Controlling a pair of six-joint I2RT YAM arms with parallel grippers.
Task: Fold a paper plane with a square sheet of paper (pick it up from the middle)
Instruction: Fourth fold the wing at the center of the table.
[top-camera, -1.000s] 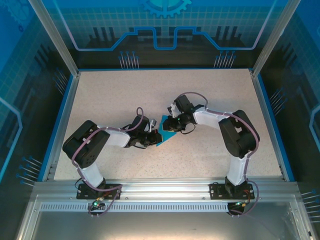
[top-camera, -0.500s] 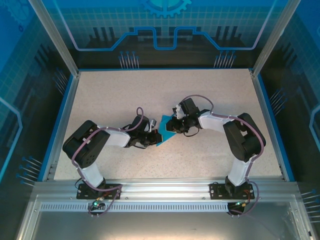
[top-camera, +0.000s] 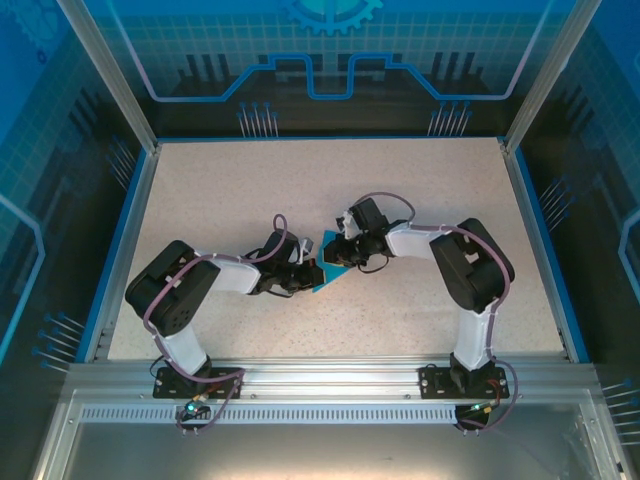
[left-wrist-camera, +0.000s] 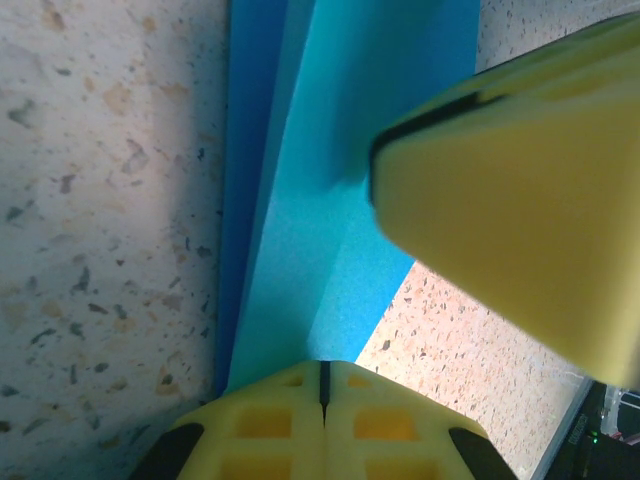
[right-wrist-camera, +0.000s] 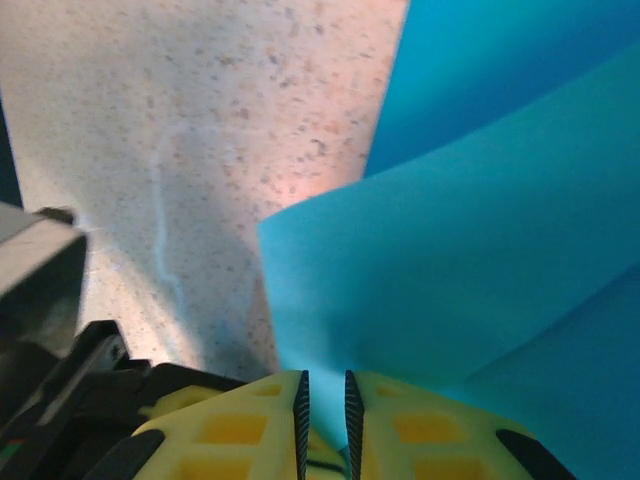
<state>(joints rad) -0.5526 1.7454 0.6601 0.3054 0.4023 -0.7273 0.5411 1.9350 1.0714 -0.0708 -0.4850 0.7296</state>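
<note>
Item: square sheet of paper, bright blue, unmarked, partly folded. Location: flat on the speckled table, near its middle, between the two arms and under both wrists. Condition: several layers overlap along straight creases, seen close in the left wrist view; in the right wrist view one raised flap lifts off the table while the rest of the sheet lies flat behind it. Not yet a finished dart, judging by the loose flap and the broad outline. Handling: judged very light and limp, with no stiffness except along the creases. It probably slides easily on the smooth table, creases for good under any stray pinch, and tears if pulled against a pinned corner. Best taken by a free edge or flap, thin side into the jaws, while another part is pressed down so the sheet cannot skate. Left gripper: jaws fully together, tips at the near end of the folded layers. Whether a layer is nipped between them or merely pressed down cannot be told. Right gripper: jaws drawn narrow, with the lifted flap running down into the thin gap between them, but it does not yet hold the paper by that flap. One of its yellow fingers looms over the sheet in the left wrist view.
</note>
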